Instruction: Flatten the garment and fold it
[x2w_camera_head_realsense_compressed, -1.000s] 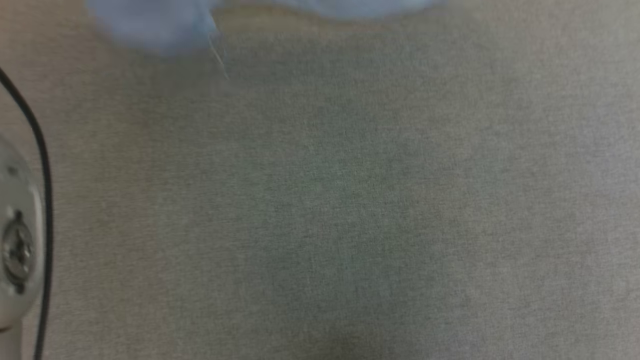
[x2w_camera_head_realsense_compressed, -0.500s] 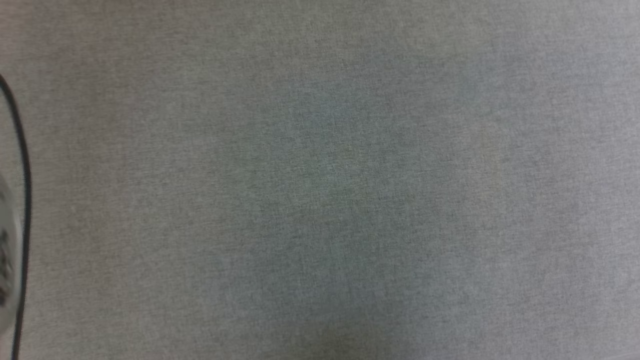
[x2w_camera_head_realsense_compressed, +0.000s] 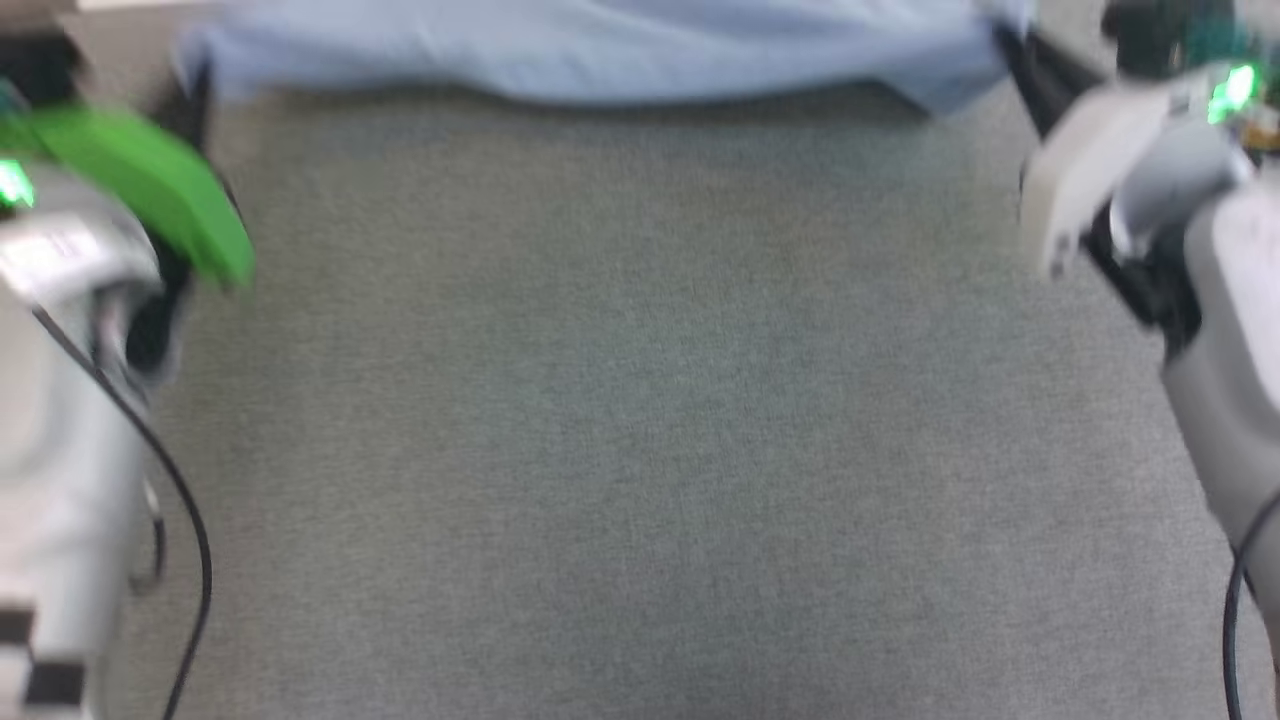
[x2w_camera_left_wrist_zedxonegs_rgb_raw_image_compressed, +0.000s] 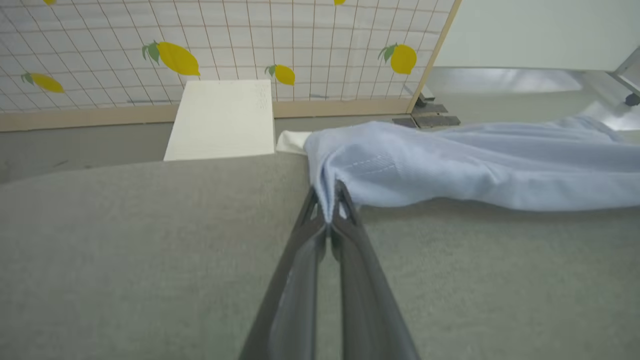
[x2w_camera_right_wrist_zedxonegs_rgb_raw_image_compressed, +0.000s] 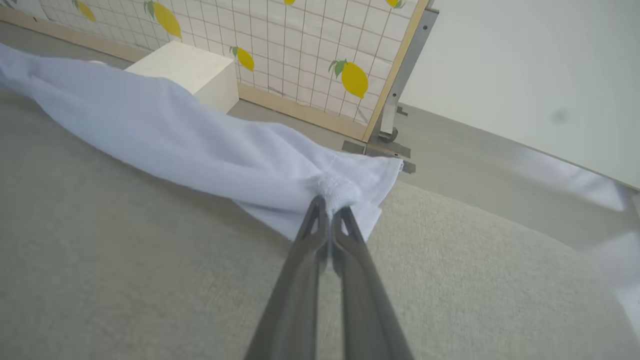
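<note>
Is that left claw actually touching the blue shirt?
Touching. The left wrist view shows the left gripper shut on a fold of the garment.

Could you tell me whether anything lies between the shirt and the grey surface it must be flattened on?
Nothing visible does. The left gripper and right gripper each pinch the garment, and the grey surface before it shows no objects. A white block stands beyond.

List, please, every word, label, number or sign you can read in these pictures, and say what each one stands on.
No text can be read in these pictures.
On the garment: plain light blue where it shows, no print visible.
On the screen: a grid with lemon pictures, no words.
On the white block: nothing.
The pale patch on the left forearm: too blurred to read, if a label at all.
</note>
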